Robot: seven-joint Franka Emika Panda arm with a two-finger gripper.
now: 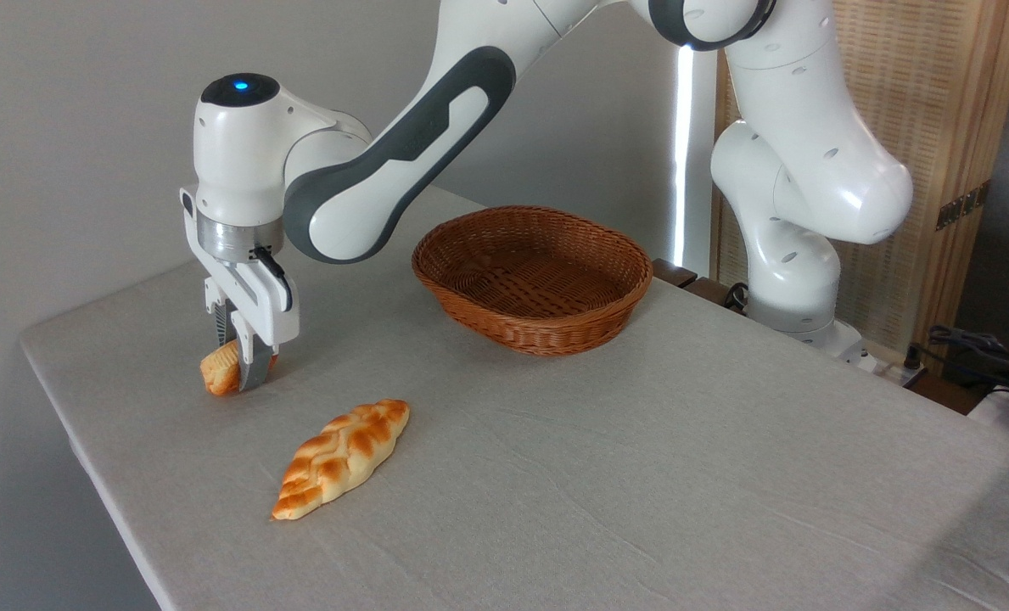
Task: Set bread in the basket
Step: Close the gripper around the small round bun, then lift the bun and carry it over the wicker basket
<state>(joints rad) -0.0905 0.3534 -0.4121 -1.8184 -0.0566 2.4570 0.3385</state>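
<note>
Hand (245, 367) clamped narrow on bread (220, 370), at or just above bench (640, 475) level; contact w/ cloth not clear. Best next: lift straight up w/o loosening, clear basket (532, 276) rim, swing to the right and farther back, let go low over basket's middle. Avoid braided loaf (343, 456), lying near, just in front of hand. Count: 1 bread, 1 basket, 1 loaf.

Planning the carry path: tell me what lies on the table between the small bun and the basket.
Nothing: in the camera view, bare cloth runs from the bread, held in the hand, to the basket. The braided loaf lies nearer the camera, off that line.
</note>
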